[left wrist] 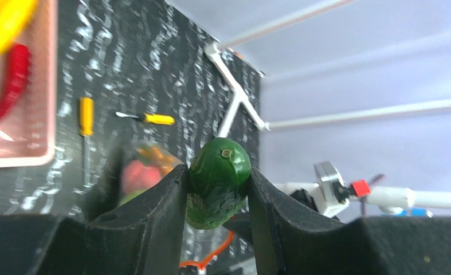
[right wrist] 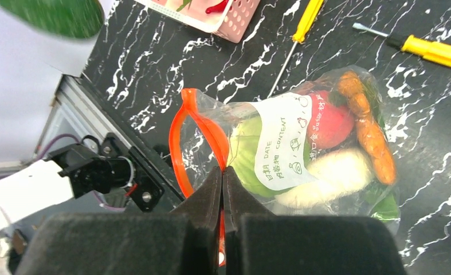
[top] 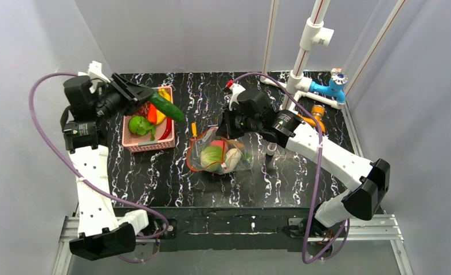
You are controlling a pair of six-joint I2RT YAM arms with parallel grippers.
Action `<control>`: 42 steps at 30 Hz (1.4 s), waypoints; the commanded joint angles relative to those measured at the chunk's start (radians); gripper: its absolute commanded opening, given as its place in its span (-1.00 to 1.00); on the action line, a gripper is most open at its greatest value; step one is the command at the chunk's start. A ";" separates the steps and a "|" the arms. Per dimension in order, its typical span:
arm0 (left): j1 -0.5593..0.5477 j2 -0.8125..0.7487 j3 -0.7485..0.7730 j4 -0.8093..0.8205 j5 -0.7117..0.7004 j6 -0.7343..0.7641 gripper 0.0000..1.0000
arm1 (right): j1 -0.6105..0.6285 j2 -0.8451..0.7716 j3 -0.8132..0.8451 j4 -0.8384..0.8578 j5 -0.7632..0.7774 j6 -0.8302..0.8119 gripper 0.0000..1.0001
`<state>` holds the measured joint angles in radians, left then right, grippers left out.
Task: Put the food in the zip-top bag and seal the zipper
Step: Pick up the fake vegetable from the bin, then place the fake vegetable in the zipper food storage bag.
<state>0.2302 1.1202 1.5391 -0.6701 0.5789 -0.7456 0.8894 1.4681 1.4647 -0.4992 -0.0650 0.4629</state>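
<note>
My left gripper (top: 154,98) is shut on the dark green cucumber (top: 167,107), held in the air over the pink basket's right side; in the left wrist view the cucumber (left wrist: 218,180) sits between both fingers. The clear zip-top bag (top: 220,153) lies mid-table with its orange-red zipper (right wrist: 203,129) gaping open toward the left. Inside it are the green cabbage (right wrist: 246,152), red-pink ball (right wrist: 330,125), white radish (right wrist: 332,175) and an orange piece (right wrist: 369,132). My right gripper (right wrist: 223,172) is shut on the zipper's edge and holds the mouth up.
The pink basket (top: 148,145) at the left holds more toy produce. Two yellow-handled screwdrivers (right wrist: 306,20) (right wrist: 435,50) lie behind the bag. A white pipe frame with a blue fitting (top: 329,89) stands at the back right.
</note>
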 commanded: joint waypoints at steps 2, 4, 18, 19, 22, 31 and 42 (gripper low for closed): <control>-0.120 -0.090 -0.126 0.192 0.098 -0.181 -0.89 | -0.042 -0.023 0.059 0.105 -0.057 0.178 -0.97; -0.165 -0.123 -0.155 0.210 0.053 -0.164 -0.88 | -0.075 -0.013 0.048 0.134 -0.108 0.253 -0.97; -0.390 -0.261 -0.370 0.237 -0.176 -0.064 -0.92 | -0.122 0.016 0.018 0.226 -0.240 0.409 -0.97; -0.396 -0.272 -0.384 0.235 -0.184 -0.058 -0.92 | -0.121 0.021 0.022 0.215 -0.239 0.401 -0.97; -0.405 -0.299 -0.416 0.207 -0.205 -0.029 -0.93 | -0.120 0.033 0.017 0.205 -0.243 0.392 -0.97; -0.458 -0.385 -0.677 0.446 -0.271 -0.154 -0.99 | -0.121 0.064 0.029 0.214 -0.265 0.408 -0.97; -0.662 -0.368 -0.829 0.640 -0.508 -0.265 -0.85 | -0.118 0.072 0.035 0.221 -0.266 0.419 -0.97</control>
<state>-0.3664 0.7414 0.7490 -0.1452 0.1791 -0.9604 0.7834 1.5459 1.4654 -0.3370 -0.3180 0.8616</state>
